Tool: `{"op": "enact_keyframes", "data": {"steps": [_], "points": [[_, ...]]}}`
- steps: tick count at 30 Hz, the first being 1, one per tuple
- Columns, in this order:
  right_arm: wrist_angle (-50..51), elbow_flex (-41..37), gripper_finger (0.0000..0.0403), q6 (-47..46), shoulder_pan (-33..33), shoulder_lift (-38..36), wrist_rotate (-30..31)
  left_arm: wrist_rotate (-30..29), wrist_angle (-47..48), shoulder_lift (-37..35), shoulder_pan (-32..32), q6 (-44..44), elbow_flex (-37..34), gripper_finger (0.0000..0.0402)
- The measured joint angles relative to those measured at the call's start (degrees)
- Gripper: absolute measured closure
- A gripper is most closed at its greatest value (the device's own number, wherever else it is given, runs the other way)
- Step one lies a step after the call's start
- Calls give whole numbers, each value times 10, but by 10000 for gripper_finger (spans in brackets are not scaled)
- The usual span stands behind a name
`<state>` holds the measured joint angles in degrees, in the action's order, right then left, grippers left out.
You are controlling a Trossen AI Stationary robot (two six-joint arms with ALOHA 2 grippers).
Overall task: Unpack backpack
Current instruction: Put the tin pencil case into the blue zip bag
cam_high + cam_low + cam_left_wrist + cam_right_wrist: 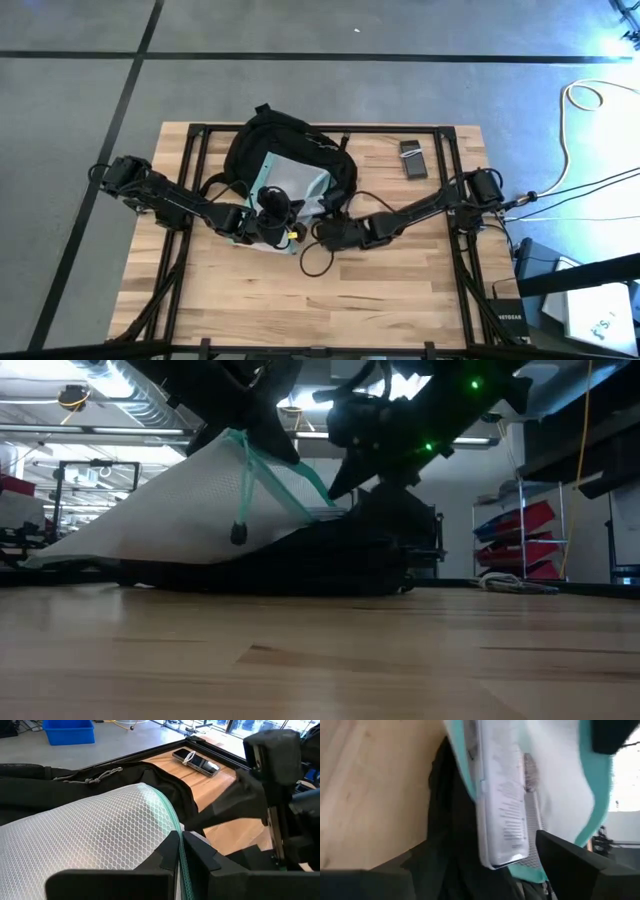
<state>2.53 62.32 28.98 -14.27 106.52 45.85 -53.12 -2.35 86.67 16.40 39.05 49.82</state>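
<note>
The black backpack [290, 140] lies at the table's far middle. A translucent white mesh pouch with a teal edge [285, 185] slants up out of it toward the near side, its far end resting on the backpack [320, 560]. My left gripper [262, 215] is shut on the pouch's near end. My right gripper [322, 228] comes in from the right and is open. In the right wrist view its fingers [570, 860] stand on either side of the end of a clear-white plastic case in the pouch's open mouth; whether they touch it I cannot tell. My left gripper pinches the pouch's teal edge [176, 832] between its two fingers, coming nearly level from the table's left side. The held end [262, 460] is lifted clear of the table, with a zip pull [238, 535] hanging below it. The pouch's far end lies on the backpack.
A dark phone-like device [413, 160] lies on the wood at the far right. A black cable [318, 262] loops in the air beside my right gripper. Black frame rails [455, 260] run along the table's sides. Bare wood [330, 310] lies toward the near edge.
</note>
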Motion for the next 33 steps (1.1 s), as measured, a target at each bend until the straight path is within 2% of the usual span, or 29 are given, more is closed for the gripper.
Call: {"op": "enact_keyframes", "data": {"steps": [4, 9, 14, 19, 25, 30, 33], "points": [[-25, -1, 169, 12, 5, -1, 26, 0, 0, 0, 0, 1, 0, 396], [-34, -1, 212, 32, 32, 19, 9, 0, -1, 0, 0, 2, 0, 396], [-77, -2, 231, 47, 55, 25, -25, -1, 0, 0, -1, 2, 0, 396], [-131, -2, 247, 94, 58, 25, -16, -1, 1, 0, -1, 0, -1, 396], [-160, 6, 301, 116, 57, 25, -8, -1, 0, 0, -1, 2, -1, 396], [-153, 12, 367, 113, 65, 25, -58, -1, 0, 0, -1, 2, -1, 396], [-156, 14, 387, 103, 78, 25, -83, -1, 0, 0, -1, 2, -1, 396]]}}
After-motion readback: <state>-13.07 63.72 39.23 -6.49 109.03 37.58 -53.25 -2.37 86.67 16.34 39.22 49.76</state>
